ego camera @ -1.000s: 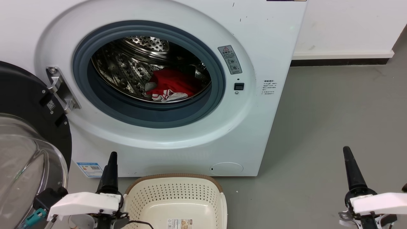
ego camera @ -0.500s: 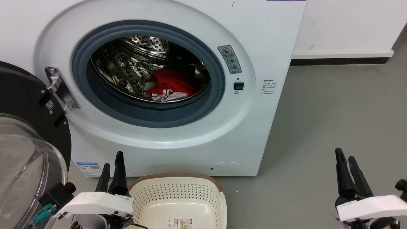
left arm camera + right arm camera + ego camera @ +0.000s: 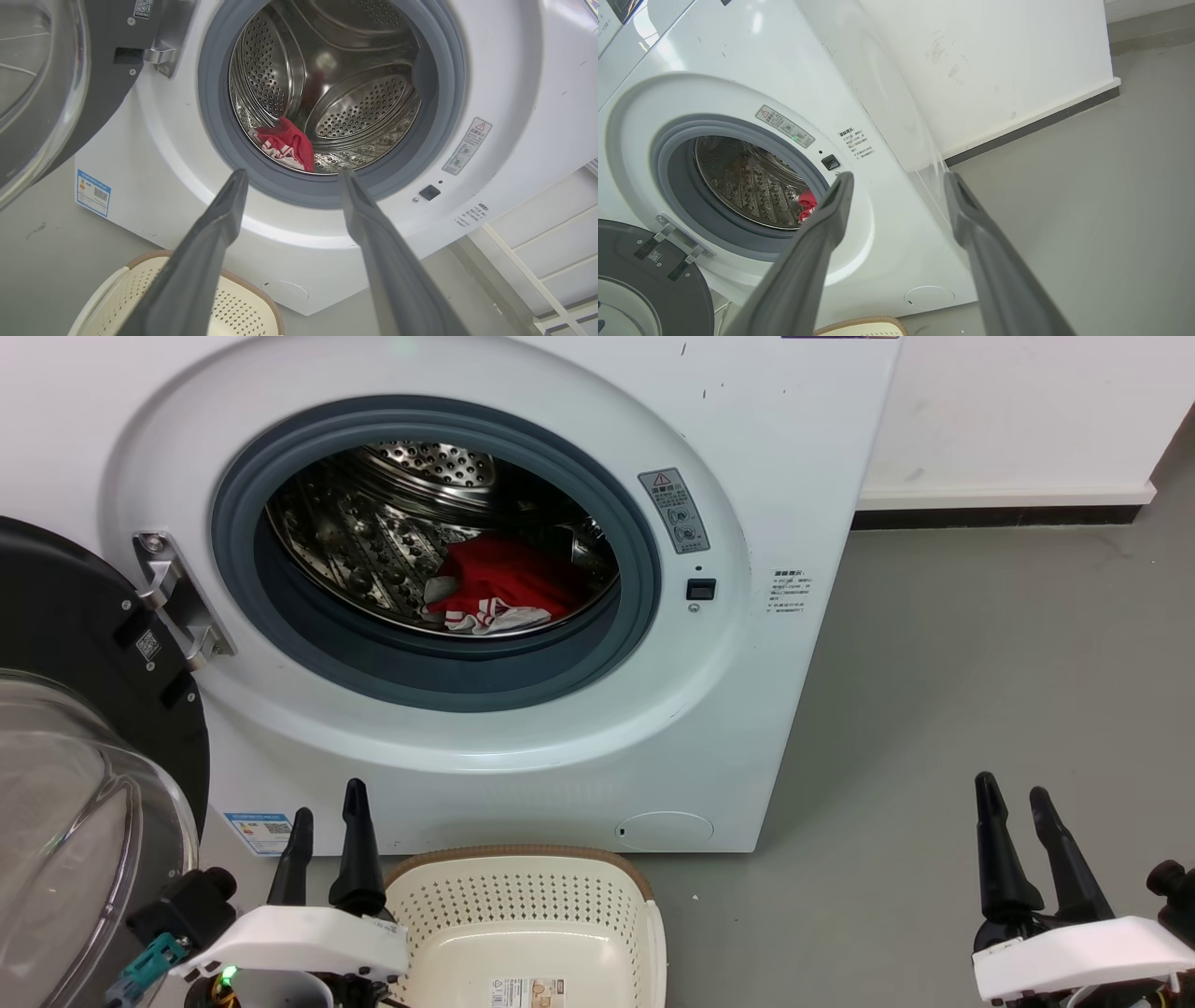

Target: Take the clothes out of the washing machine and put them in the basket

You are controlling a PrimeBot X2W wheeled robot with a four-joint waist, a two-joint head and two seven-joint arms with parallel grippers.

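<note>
The white washing machine [image 3: 766,457] stands with its door swung open to the left. Red clothes [image 3: 499,581] with white bands lie at the bottom of the steel drum; they also show as clothes [image 3: 287,147] and clothes [image 3: 808,201] in the wrist views. The cream basket [image 3: 560,905] sits on the floor in front of the machine, with nothing in it. My left gripper [image 3: 325,803] is open just left of the basket. My right gripper [image 3: 1013,793] is open over bare floor to the right. Both are well short of the porthole.
The open dark door with its glass dome [image 3: 84,784] juts out at the left, close to my left arm. Grey floor [image 3: 980,653] stretches to the right of the machine. A white wall with a dark skirting strip [image 3: 999,518] runs behind.
Both grippers have stayed open. The left one shifted slightly right toward the basket, the right one slightly left. The clothes and basket have not moved.
</note>
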